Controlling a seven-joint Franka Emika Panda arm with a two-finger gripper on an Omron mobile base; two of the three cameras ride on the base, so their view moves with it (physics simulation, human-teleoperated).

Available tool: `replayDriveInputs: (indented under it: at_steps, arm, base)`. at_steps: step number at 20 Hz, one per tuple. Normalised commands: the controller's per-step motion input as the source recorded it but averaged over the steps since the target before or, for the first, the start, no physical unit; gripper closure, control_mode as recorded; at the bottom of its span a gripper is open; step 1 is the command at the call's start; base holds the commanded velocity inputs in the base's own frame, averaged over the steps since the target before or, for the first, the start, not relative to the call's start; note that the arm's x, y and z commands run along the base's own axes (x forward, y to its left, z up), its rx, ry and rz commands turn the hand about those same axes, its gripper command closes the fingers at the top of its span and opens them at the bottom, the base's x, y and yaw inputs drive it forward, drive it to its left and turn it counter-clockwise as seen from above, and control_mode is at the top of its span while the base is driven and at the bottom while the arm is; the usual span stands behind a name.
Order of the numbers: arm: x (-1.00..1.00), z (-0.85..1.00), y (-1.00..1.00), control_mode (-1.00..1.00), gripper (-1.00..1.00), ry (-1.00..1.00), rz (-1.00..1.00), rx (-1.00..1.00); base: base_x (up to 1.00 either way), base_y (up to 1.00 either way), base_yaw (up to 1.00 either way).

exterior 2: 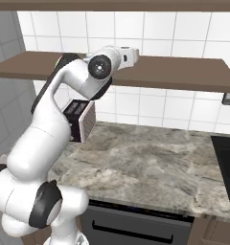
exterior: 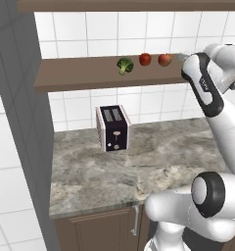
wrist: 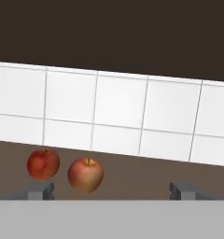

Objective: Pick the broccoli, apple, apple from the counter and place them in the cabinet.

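Fingertips point(wrist: 39, 190) stand wide apart, holding nothing; the gripper point(wrist: 111, 191) faces the tiles. Two apples point(wrist: 85, 174) sit on the shelf point(exterior: 85, 73); the arm reaches up level with it.

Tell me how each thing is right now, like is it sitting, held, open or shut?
broccoli: sitting on the cabinet shelf, not held.
red apple: resting on the shelf, free.
orange-red apple: resting on the shelf beside the red one, free.
gripper: open, holding nothing.
cabinet: open shelf, carrying all three foods.
toaster: upright on the counter, slots empty.
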Motion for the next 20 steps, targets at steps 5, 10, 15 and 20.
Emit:
replayDriveInputs:
  at_steps: [5,10,15,20]
  arm:
    - [-1.00,0.01,0.00,-1.00,-1.00,0.53,-0.01,-0.02]
    - [-1.00,-0.88,0.04,-1.00,-1.00,0.45,-0.03,-0.12]
    - [-1.00,-1.00,0.00,-1.00,-1.00,0.18,0.00,-0.13]
    - [-1.00,-1.00,0.00,-1.00,-1.00,0.00,0.00,-0.04]
  base:
    - [0.00,0.00,0.00]
    - [0.00,0.00,0.00]
    - [0.00,0.00,0.00]
    - [0.00,0.00,0.00]
